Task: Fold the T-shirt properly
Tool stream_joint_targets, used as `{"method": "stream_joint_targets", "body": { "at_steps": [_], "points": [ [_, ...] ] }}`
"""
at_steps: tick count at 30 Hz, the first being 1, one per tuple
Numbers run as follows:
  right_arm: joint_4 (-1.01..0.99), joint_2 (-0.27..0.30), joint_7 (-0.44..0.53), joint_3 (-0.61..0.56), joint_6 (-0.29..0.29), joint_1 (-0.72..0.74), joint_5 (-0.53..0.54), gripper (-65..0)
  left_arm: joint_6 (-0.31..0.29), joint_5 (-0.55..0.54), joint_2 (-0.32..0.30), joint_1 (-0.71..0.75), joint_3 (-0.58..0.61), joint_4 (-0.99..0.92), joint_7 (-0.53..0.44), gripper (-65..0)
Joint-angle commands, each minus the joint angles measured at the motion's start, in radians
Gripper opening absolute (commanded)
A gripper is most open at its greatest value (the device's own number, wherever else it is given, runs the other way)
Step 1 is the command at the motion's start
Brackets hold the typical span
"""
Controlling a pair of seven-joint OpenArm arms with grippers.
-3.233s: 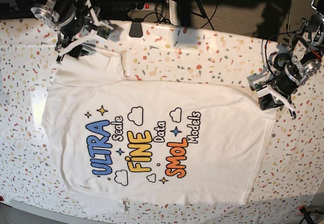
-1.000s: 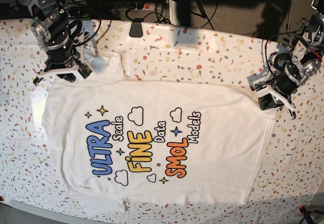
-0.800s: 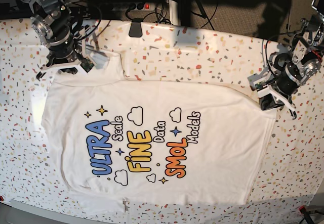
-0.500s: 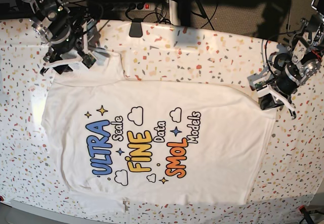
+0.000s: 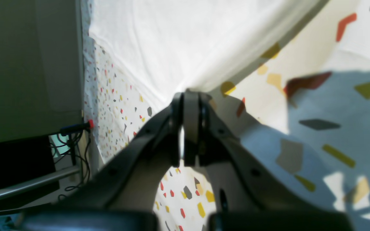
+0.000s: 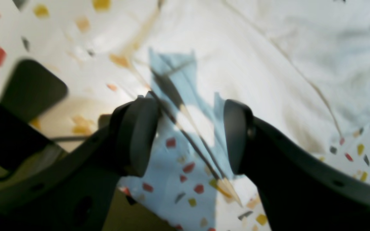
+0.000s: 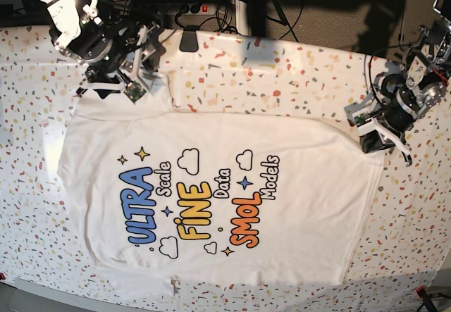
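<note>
The white T-shirt [image 7: 211, 192] lies spread flat, print side up, on the speckled table cover. Its blue, yellow and orange lettering runs sideways across the chest.

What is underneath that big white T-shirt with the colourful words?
Under the T-shirt lies a white table cover with coloured speckles, showing all around its edges. Whatever sits directly beneath the shirt's middle is covered.

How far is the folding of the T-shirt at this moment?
Done: nothing folded; the T-shirt lies flat, print up, on the table cover. In hand: the left gripper is shut on the T-shirt's corner, while the right gripper is open above the sleeve area, holding nothing. Left: every fold.
</note>
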Motion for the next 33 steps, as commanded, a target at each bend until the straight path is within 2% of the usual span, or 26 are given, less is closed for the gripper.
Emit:
{"method": "stream_joint_targets", "body": {
  "at_steps": [1, 4, 10, 16, 19, 21, 25, 27, 31, 33],
  "points": [
    [-0.003, 0.006, 0.01, 0.007, -0.004, 0.014, -0.003, -29.4, 0.018, -0.007, -0.018, -0.019, -0.01, 0.011, -0.008, -65.0],
    [-0.057, -0.006, -0.001, 0.007, -0.003, 0.033, -0.015, -29.4, 0.018, -0.007, -0.018, -0.019, -0.01, 0.011, -0.008, -65.0],
    [-0.082, -0.005, -0.076, 0.007, -0.004, 0.032, -0.147, -29.4, 0.019, -0.007, -0.018, -0.019, -0.01, 0.011, -0.008, -65.0],
    [-0.082, -0.005, -0.075, 0.007, -0.005, 0.033, -0.268, -29.5, 0.019, -0.007, -0.018, -0.02, -0.01, 0.011, -0.008, -65.0],
    [-0.082, -0.003, -0.075, 0.007, -0.005, 0.032, -0.28, -29.5, 0.018, -0.007, -0.017, -0.019, -0.01, 0.011, -0.009, -65.0],
    [-0.082, -0.003, -0.074, 0.007, -0.005, 0.032, -0.28, -34.0, 0.019, -0.007, -0.018, -0.019, -0.01, 0.011, -0.009, -65.0],
    [-0.082, -0.003, -0.061, 0.007, -0.005, 0.033, -0.281, -51.7, 0.018, -0.007, -0.018, -0.019, -0.01, 0.011, -0.008, -65.0],
    [-0.082, -0.003, -0.028, 0.007, -0.005, 0.033, -0.296, -56.7, 0.019, -0.007, -0.017, -0.019, -0.01, 0.011, -0.009, -65.0],
    [-0.082, -0.003, -0.014, 0.007, -0.007, 0.033, -0.301, -56.5, 0.019, -0.007, -0.018, -0.019, -0.01, 0.011, -0.009, -65.0],
    [-0.082, -0.003, -0.014, 0.007, -0.003, 0.032, -0.268, -51.6, 0.018, -0.007, -0.018, -0.019, -0.01, 0.011, -0.008, -65.0]
  ]
}}
